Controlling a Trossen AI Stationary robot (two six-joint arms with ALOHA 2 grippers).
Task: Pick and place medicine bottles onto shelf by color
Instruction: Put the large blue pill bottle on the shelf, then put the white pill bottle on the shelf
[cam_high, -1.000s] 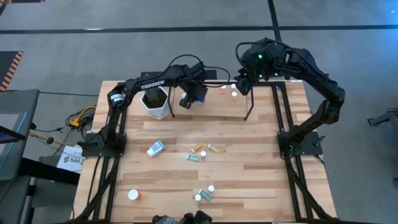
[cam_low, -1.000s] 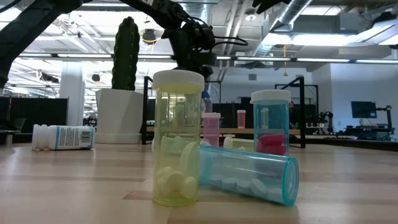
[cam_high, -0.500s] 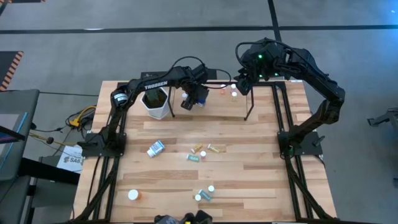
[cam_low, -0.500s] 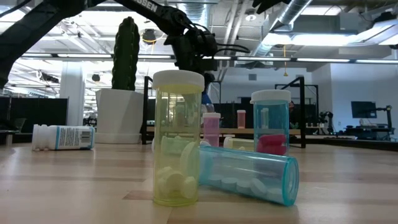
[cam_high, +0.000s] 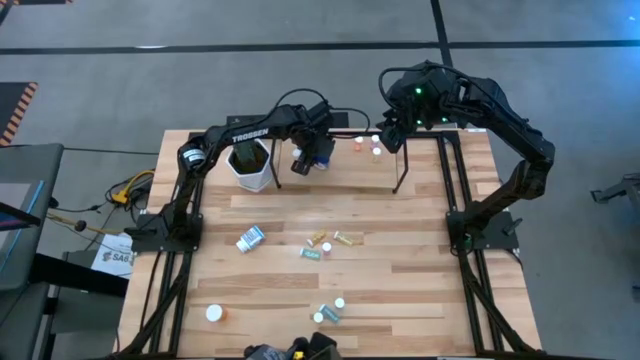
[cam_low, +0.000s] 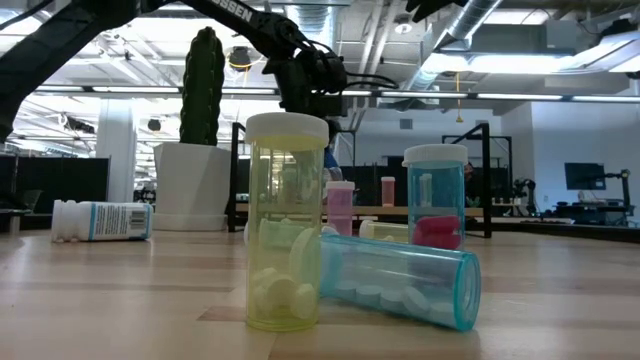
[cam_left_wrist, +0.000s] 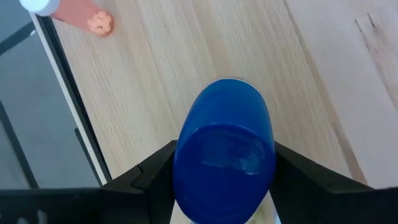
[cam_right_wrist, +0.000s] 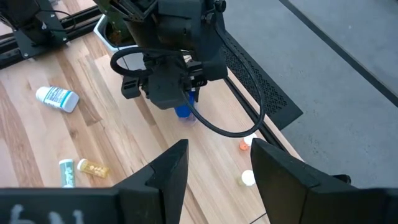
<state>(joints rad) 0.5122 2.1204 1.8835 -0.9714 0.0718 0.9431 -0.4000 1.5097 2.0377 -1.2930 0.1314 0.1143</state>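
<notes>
My left gripper (cam_high: 312, 160) is over the shelf (cam_high: 350, 172) at the table's far side, part open around the rounded blue medicine bottle (cam_left_wrist: 225, 143). Three small bottles (cam_high: 368, 146) stand on the shelf's board to the right of it. Other medicine bottles lie or stand on the table: a white labelled one (cam_high: 249, 238) on its side, a small group (cam_high: 328, 243) mid-table and others (cam_high: 330, 312) near the front edge. My right gripper (cam_right_wrist: 214, 155) hangs open and high above the shelf's right end, nothing between its fingers. My left gripper has the blue bottle between its two fingers (cam_left_wrist: 163, 171), one on each of its opposite sides (cam_left_wrist: 183, 155). The fingers come steeply from above. The bottle points down toward the shelf board; whether its lower end (cam_right_wrist: 183, 113) touches the board, I cannot tell.
A white pot with a cactus (cam_high: 250, 165) stands at the shelf's left end, close to my left arm. The shelf's black posts (cam_high: 397, 185) and rails frame the board. In the low view a yellow bottle (cam_low: 287, 220) stands and a teal one lies close in front.
My left gripper has sunk a little toward the shelf board with the blue bottle still between its fingers. My right arm has kept still.
</notes>
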